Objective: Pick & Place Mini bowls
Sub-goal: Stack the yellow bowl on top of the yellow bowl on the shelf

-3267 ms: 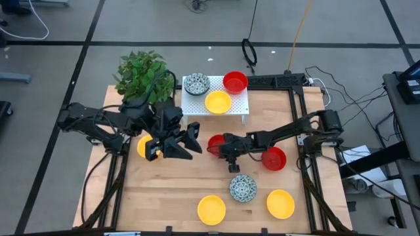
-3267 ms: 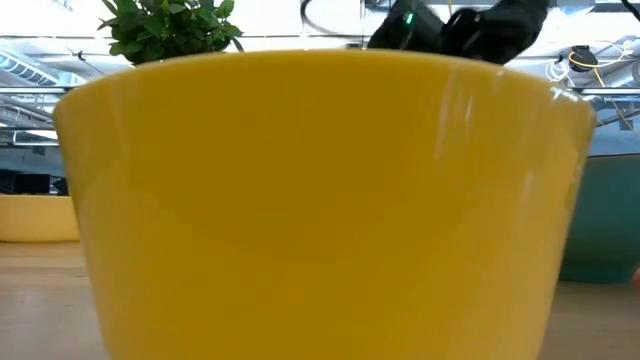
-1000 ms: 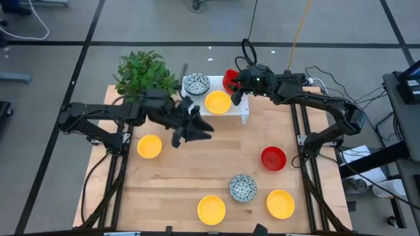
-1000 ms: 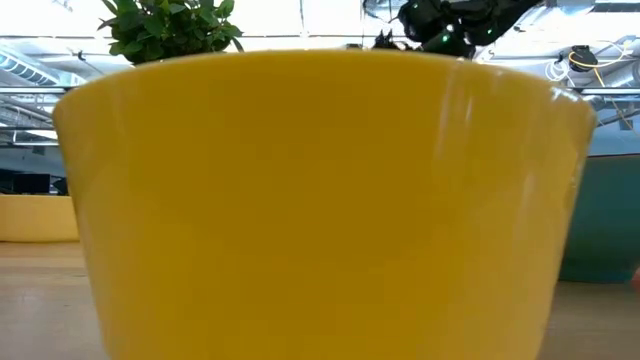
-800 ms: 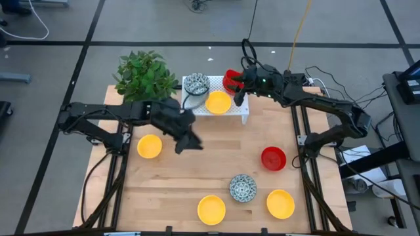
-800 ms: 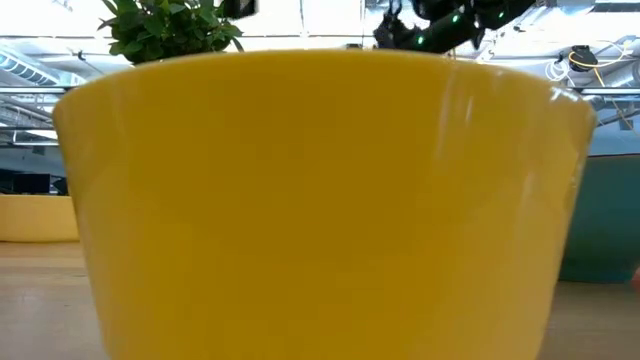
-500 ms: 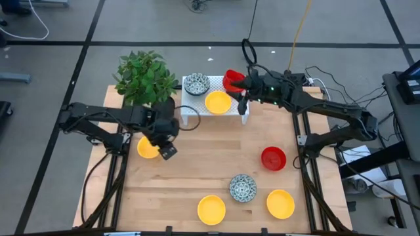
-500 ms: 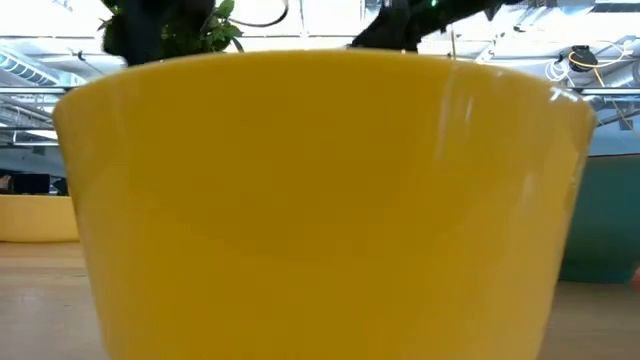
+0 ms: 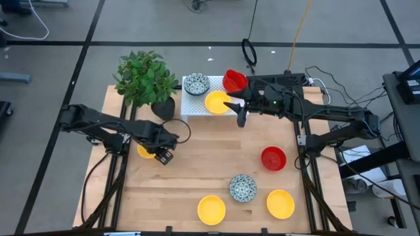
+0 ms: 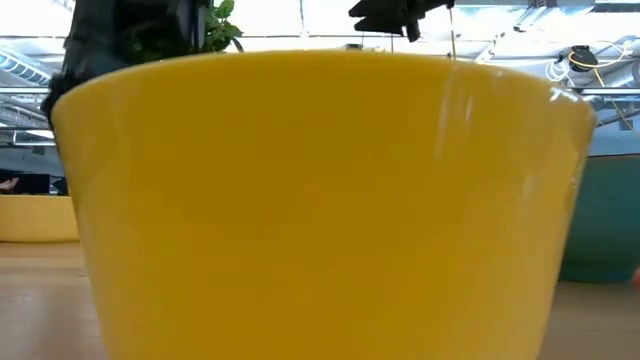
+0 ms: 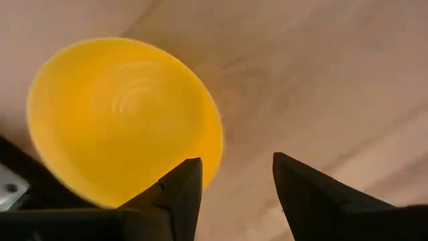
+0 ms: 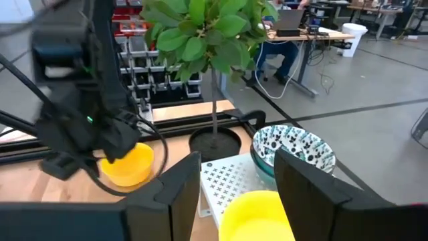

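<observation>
Yellow mini bowl sits on the wooden table's left side, just under the left gripper, whose fingers are spread empty. Right gripper, also parted and empty, hangs by the white rack holding several bowls.

Lighting is pretty even from overhead in the high view: bright, soft, with only faint shadows under the arms on the counter. The low view is basically swallowed by a yellow bowl sitting right up against the lens, out of focus, with a thin vertical glare streak near its right side; the windows behind are blown out white. In the left wrist view another yellow bowl looks soft and blurry, with faint ring-shaped highlights inside, and the pincer fingers are dark silhouettes. The right wrist view is daylight-bright, with the other arm smeared by motion blur.
</observation>
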Available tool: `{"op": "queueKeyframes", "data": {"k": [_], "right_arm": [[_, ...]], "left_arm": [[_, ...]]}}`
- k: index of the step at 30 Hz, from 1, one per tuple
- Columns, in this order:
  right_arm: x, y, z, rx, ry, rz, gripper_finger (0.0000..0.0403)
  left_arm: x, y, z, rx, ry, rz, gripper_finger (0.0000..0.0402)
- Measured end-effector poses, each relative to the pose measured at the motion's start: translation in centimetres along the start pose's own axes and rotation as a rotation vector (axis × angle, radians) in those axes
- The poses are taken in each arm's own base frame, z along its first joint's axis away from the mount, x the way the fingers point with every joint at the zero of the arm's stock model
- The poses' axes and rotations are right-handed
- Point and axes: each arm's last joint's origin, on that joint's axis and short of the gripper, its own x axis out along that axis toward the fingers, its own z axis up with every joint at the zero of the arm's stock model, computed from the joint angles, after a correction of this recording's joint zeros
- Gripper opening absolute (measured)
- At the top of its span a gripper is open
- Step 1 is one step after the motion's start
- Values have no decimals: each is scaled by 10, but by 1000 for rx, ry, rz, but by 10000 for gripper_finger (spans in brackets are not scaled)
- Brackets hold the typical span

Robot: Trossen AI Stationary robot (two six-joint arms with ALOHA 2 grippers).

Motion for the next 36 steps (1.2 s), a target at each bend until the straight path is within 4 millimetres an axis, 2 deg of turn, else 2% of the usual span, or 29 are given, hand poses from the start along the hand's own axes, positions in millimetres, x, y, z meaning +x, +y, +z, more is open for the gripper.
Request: {"op": "queueKeyframes", "data": {"k": [6, 11, 13, 16, 20, 22, 28, 32, 36], "right_arm": [[0, 5, 0, 1, 0, 18, 180], [0, 5, 0, 1, -1, 15, 179], [0, 5, 0, 0, -1, 14, 176], [0, 5, 0, -6, -1, 14, 173], [0, 5, 0, -22, -1, 14, 172], [0, 5, 0, -38, 0, 14, 172], [0, 4, -1, -62, 13, -27, 171], [-1, 3, -5, -70, 48, -38, 171], [-1, 3, -6, -71, 58, -37, 171]], "left_arm": [[35, 13, -1, -94, -5, 27, 186], [51, 17, -1, -109, -19, 5, 184], [53, 16, -1, -88, -31, -12, 171], [53, 12, -2, -9, -51, -35, 126], [53, 2, -3, 104, -94, -97, 39], [52, -3, -4, 154, -123, -129, 13], [36, -37, 1, 324, -336, -344, 32], [23, -56, 10, 356, -522, -474, 34], [25, -67, 27, 341, -564, -450, 34]]}}
